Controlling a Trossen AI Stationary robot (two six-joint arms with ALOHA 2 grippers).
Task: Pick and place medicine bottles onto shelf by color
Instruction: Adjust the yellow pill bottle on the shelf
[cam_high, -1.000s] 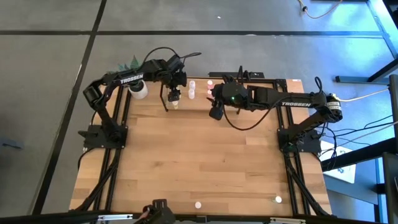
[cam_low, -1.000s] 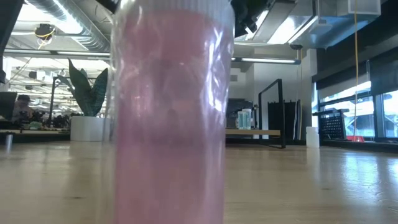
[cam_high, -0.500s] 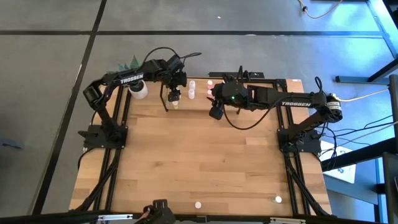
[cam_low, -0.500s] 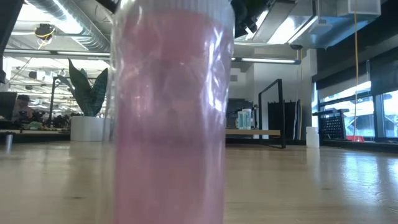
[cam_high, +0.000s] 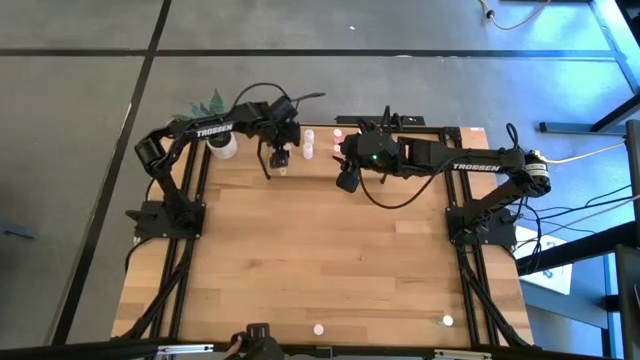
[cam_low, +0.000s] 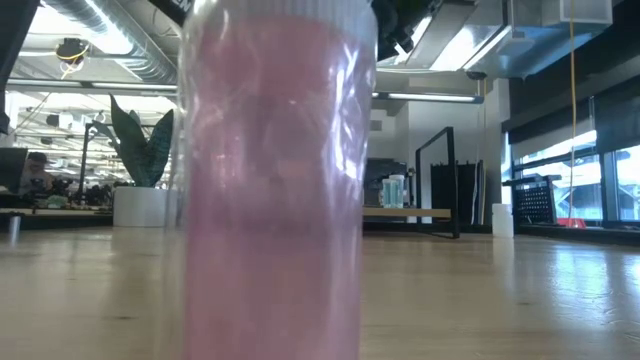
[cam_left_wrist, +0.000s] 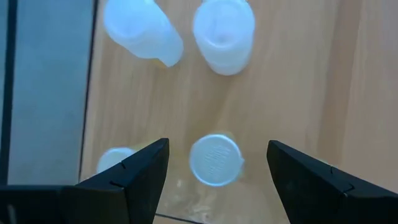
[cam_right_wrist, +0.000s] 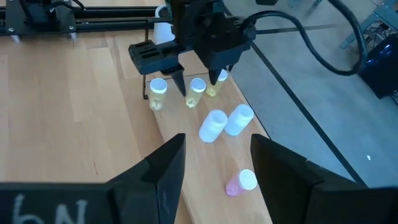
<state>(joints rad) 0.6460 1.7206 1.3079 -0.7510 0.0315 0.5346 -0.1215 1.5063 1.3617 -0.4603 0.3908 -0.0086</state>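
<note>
The left hand hangs wide open straight over an upright yellowish bottle on the table beside its yellowish mates, seemingly so colours stay grouped, while the right hand, open and empty, waits nearby over the table.

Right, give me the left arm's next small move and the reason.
Probably lower the left end effector a little further. Its fingers are open on either side of a yellowish bottle that stands upright beside two other yellowish bottles, so it looks ready to be gripped; a sideways move could topple it. The right end effector waits open nearby.
</note>
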